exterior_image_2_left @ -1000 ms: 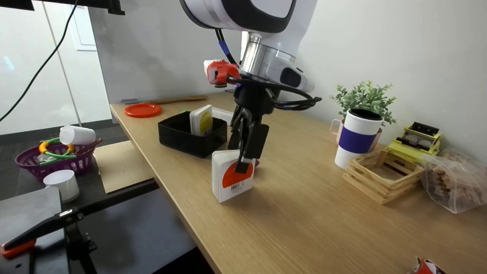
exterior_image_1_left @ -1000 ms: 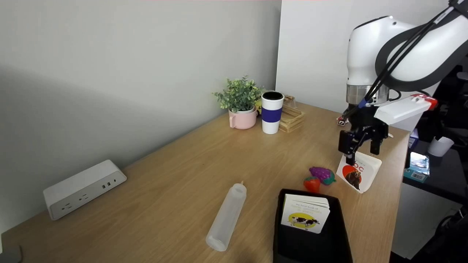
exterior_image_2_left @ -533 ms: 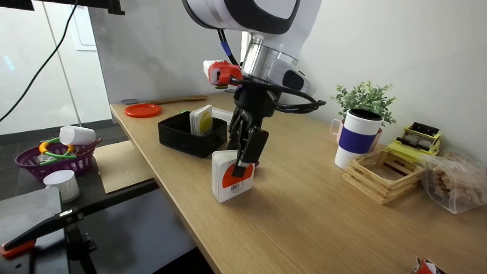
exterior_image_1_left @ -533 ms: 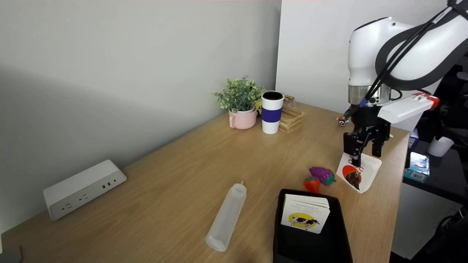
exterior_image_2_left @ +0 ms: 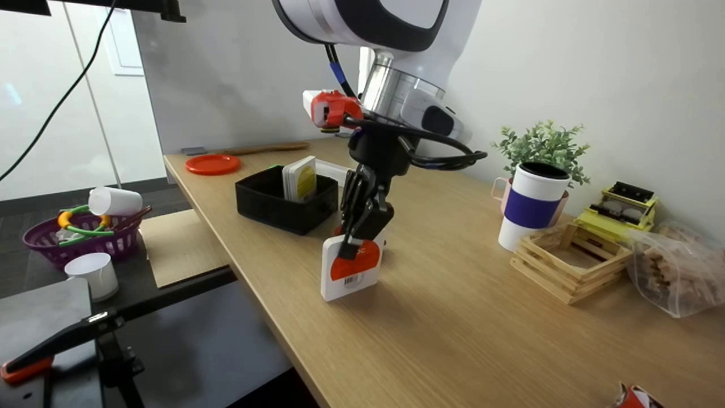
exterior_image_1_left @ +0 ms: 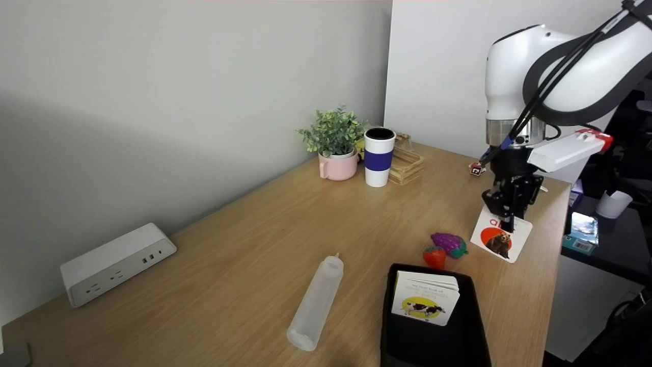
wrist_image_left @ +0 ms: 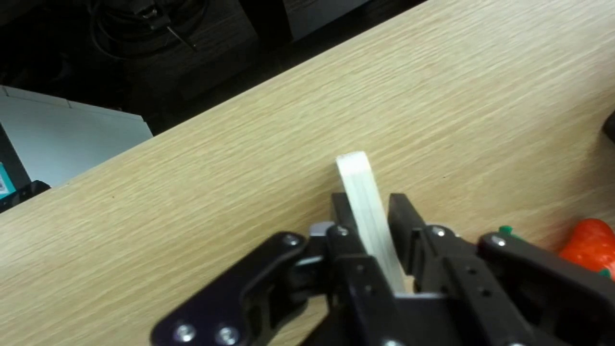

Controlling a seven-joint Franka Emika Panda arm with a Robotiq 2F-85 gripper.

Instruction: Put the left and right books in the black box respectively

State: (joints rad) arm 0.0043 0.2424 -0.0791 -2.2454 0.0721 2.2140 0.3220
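A square white red-pictured booklet (exterior_image_1_left: 500, 242) is being held in the nearly closed black claw (wrist_image_left: 369, 204); a white yellow-pictured booklet (exterior_image_1_left: 425, 299), in the rectangular black box (exterior_image_1_left: 432, 345) near the claw.

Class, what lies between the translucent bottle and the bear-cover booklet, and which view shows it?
In an exterior view, a red toy strawberry and a purple toy lie between the bottle and the booklet.

Diffuse light falls on the grey wall (exterior_image_1_left: 254, 76) in an exterior view, with a soft-edged shadow (exterior_image_1_left: 41, 153) at nine o'clock. In the wrist view the table (wrist_image_left: 216, 168) is bright, the space beyond its edge nearly black at ten o'clock, and the claw (wrist_image_left: 369, 206) slightly blurred at six.
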